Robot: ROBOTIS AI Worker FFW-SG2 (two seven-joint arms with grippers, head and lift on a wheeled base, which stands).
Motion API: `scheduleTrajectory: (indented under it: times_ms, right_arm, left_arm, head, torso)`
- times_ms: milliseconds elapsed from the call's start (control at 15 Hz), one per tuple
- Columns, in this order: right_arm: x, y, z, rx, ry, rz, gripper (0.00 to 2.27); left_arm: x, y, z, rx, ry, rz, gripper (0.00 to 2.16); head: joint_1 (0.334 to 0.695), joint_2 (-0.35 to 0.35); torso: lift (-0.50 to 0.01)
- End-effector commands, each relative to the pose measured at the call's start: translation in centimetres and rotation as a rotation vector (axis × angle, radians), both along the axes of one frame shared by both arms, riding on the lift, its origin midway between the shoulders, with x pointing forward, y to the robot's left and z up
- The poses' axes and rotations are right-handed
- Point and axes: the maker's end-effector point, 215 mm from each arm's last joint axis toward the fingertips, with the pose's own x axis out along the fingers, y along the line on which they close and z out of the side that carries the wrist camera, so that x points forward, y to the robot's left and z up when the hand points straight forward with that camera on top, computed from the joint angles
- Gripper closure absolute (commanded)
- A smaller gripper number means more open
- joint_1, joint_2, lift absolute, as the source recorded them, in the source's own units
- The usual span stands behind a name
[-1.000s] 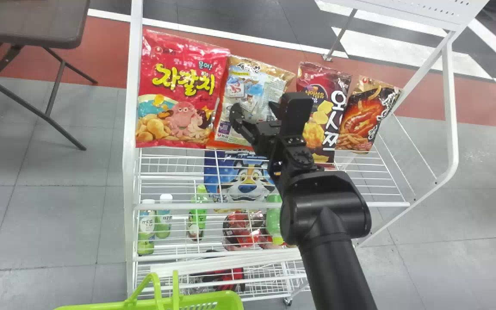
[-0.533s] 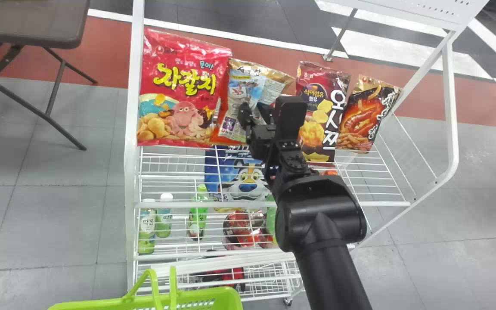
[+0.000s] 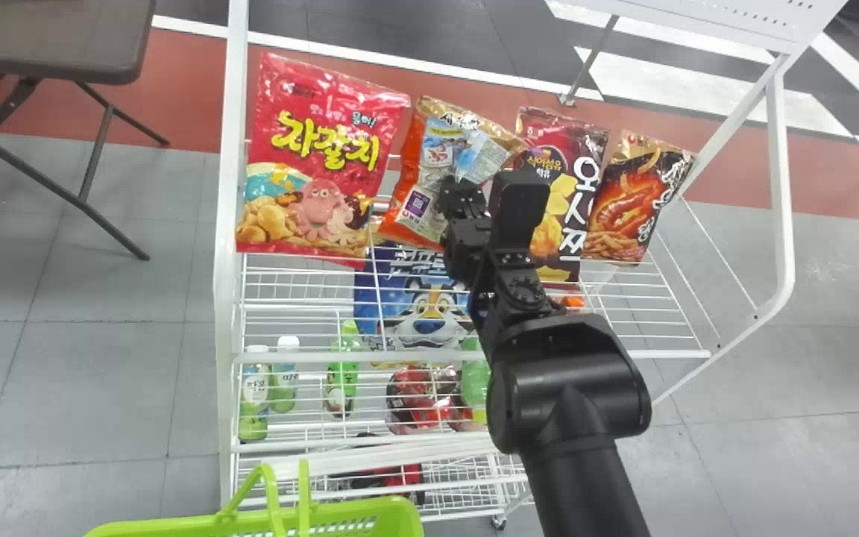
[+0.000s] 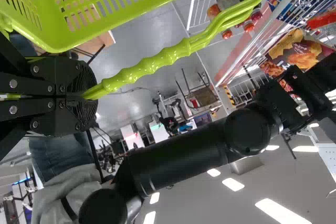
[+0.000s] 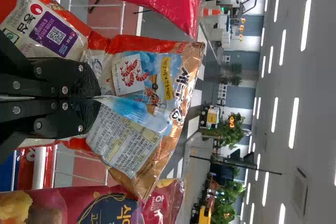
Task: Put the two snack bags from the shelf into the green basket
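In the head view my right gripper [image 3: 462,188] is at the orange and gold shrimp snack bag [image 3: 418,149], second from the left in the shelf's top row. In the right wrist view the same gripper [image 5: 97,98] is shut on the middle of this bag [image 5: 139,77], whose film is creased where pinched. The green basket [image 3: 370,518] shows at the head view's bottom edge. In the left wrist view my left gripper [image 4: 88,94] is shut on the handle of the basket [image 4: 105,9].
A red snack bag [image 3: 318,160] leans left of the shrimp bag; two dark bags, a maroon one [image 3: 567,201] and a black and orange one [image 3: 634,201], are on the right. White shelf posts [image 3: 230,298] frame the rack. Bottles [image 3: 254,395] occupy a lower level. A table [image 3: 49,45] stands left.
My right gripper has closed on the shrimp bag, which narrowed, creased and then tilted, its top to the right. The red bag has also tilted and shifted slightly right.
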Motion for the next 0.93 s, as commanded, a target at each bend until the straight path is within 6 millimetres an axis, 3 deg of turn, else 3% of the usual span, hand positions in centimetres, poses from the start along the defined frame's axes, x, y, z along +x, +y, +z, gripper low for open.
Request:
scheduleTrajectory:
  times_ms: [0, 200, 400, 867]
  right_arm:
    - [-1.8, 0.0, 1.9, 0.015, -0.024, 0.001, 1.99]
    - [-4.8, 0.0, 4.3, 0.049, -0.019, 0.018, 1.99]
    - [-8.9, 0.7, 4.8, 0.096, 0.056, 0.055, 1.99]
    - [-21.3, 2.2, 1.9, 0.195, 0.412, 0.179, 1.99]
  left_arm:
    - [-0.1, -0.1, 0.1, -0.002, 0.000, -0.002, 2.14]
    - [-0.2, -0.4, 0.3, -0.008, -0.002, -0.007, 2.14]
    - [-0.1, -0.5, 0.6, -0.008, -0.012, -0.010, 2.14]
    - [0.0, -0.8, 1.0, -0.007, -0.022, -0.015, 2.14]
  head:
    - [0.695, -0.350]
    - [0.695, -0.350]
    - [0.695, -0.350]
    - [0.695, -0.350]
  torso:
    - [-0.008]
    - [-0.008]
    - [-0.008]
    - [-0.008]
